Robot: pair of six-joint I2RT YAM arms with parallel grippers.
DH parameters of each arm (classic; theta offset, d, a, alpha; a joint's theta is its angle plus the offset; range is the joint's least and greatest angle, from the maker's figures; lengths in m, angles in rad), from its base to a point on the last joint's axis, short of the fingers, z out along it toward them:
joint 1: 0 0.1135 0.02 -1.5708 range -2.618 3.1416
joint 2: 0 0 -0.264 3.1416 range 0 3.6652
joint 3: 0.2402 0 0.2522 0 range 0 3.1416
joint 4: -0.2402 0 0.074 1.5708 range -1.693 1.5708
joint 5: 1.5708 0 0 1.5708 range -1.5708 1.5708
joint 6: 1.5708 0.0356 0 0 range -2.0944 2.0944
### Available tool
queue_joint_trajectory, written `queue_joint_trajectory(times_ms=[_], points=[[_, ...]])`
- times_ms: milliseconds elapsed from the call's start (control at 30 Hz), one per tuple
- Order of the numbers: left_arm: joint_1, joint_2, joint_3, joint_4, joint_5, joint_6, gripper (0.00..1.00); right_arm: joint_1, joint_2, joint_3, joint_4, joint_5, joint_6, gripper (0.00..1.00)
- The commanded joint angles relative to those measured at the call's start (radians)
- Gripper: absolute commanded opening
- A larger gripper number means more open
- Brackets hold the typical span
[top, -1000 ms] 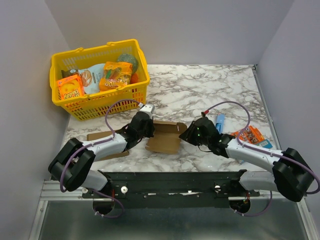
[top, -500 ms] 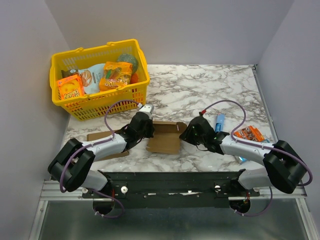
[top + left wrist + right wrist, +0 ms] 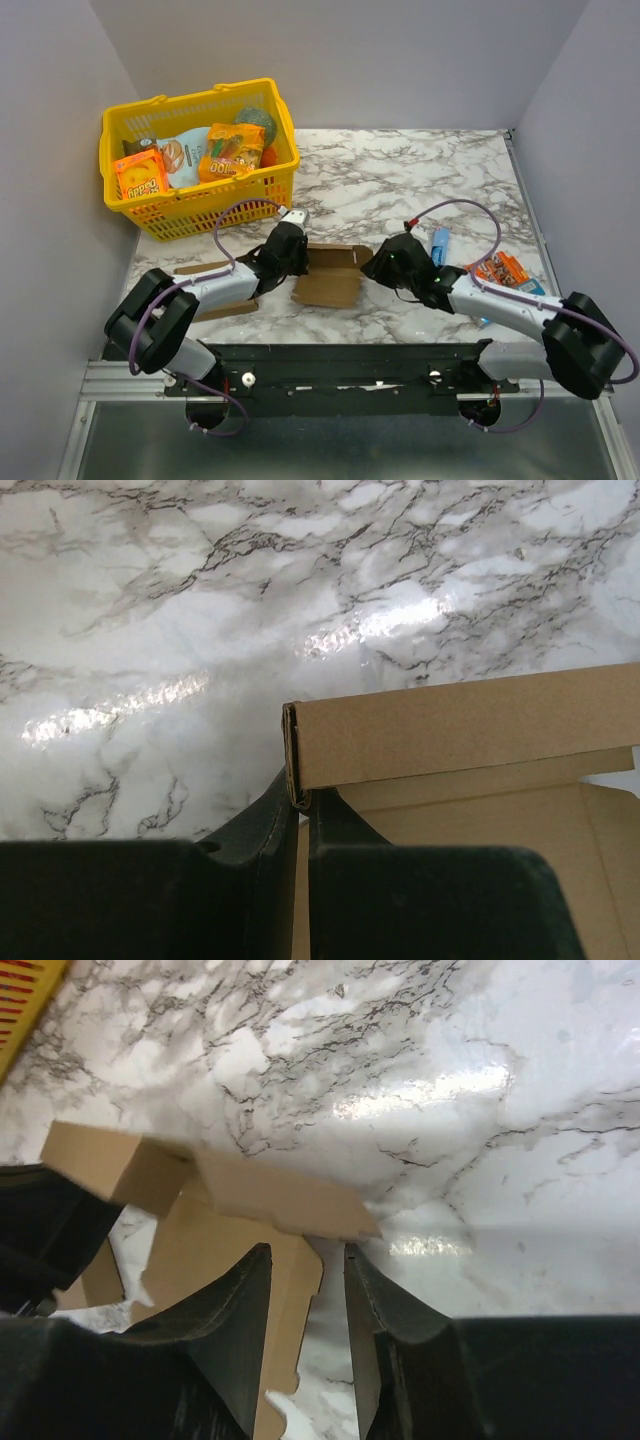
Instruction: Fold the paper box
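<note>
The paper box [image 3: 330, 280] is a thin brown cardboard piece lying mid-table with its far flap raised. My left gripper [image 3: 298, 256] is shut on the box's left end; in the left wrist view the jaws [image 3: 302, 798] pinch the corner of the folded flap [image 3: 470, 720]. My right gripper [image 3: 371, 264] is open at the box's right end. In the right wrist view the gripper [image 3: 306, 1260] has its left finger over the cardboard [image 3: 270, 1198] and its right finger over bare marble, with the flap's pointed corner just beyond the tips.
A yellow basket [image 3: 215, 205] full of snack packets stands at the back left. A flat brown cardboard rectangle [image 3: 196, 270] lies under my left arm. A blue item [image 3: 440, 243] and an orange packet [image 3: 500, 268] lie at the right. Walls close in both sides.
My right gripper has hardly moved and its arm has shifted slightly. My left arm's elbow moved a little right. The box has stayed put.
</note>
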Motion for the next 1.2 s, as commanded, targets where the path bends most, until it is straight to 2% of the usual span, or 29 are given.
queue_joint_trajectory(times_ms=[0,100,433,600,1167], points=[[0.000,0.058,0.054,-0.045,-0.026,0.013,0.00,0.060,-0.131,-0.028,-0.097,0.106,-0.012,0.42],[0.002,0.050,0.051,-0.027,-0.021,0.010,0.00,0.125,-0.151,0.012,-0.143,0.146,-0.048,0.39],[-0.001,-0.031,-0.033,0.031,-0.023,-0.006,0.00,0.091,0.073,0.177,-0.143,0.093,-0.123,0.38],[0.000,-0.068,-0.062,0.041,-0.029,-0.006,0.00,0.044,0.130,0.194,-0.143,0.052,-0.154,0.38],[-0.003,-0.106,-0.093,0.067,-0.018,-0.015,0.00,0.025,0.248,0.222,-0.104,-0.020,-0.155,0.38]])
